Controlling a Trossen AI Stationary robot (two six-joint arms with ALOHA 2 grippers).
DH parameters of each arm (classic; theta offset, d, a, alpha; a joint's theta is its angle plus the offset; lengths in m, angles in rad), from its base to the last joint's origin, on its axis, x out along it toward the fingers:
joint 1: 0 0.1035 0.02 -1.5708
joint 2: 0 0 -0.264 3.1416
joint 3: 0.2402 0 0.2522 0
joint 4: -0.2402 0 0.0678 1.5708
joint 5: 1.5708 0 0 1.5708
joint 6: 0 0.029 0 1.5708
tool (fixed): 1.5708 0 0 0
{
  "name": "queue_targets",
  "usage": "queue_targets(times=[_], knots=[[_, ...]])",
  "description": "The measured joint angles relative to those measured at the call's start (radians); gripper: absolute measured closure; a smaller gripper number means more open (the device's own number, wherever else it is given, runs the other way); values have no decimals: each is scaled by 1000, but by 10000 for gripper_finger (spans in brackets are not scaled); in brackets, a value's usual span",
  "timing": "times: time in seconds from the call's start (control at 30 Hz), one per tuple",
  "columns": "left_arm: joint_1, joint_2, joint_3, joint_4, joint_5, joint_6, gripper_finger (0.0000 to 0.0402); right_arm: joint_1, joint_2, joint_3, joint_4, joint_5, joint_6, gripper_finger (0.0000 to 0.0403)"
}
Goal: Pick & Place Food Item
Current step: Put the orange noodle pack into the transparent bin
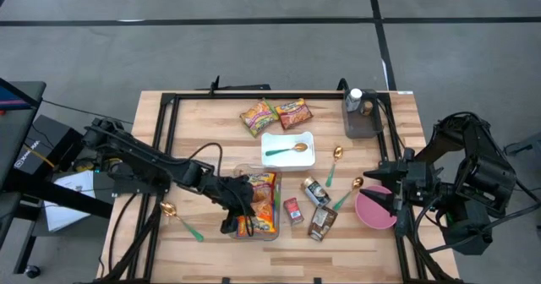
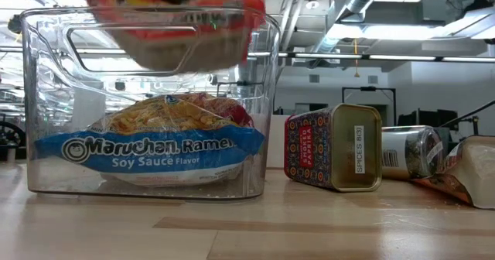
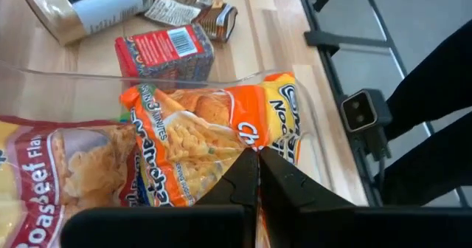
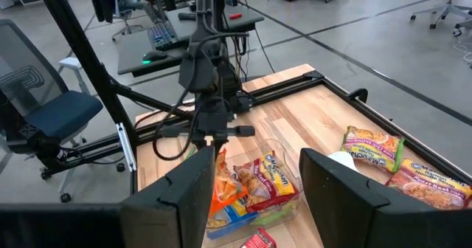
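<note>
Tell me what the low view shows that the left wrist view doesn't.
Only the low view shows the blue soy sauce ramen packet lying at the bottom of the clear bin. Only the left wrist view shows the beef ramen packet beside the orange noodle packet and the table's black frame. Both show the left hand shut on the orange noodle packet, the clear bin, the red spice tin lying on its side and the jar beyond it.

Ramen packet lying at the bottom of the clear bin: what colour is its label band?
Blue with white lettering, on the ramen packet; clearest in the low view.
</note>
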Motion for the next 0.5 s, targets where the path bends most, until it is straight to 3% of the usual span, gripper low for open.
queue_targets(times=[0.5], knots=[[25, 112, 0, -22, 87, 58, 401, 0, 0, 0, -1, -1, 8, 210]])
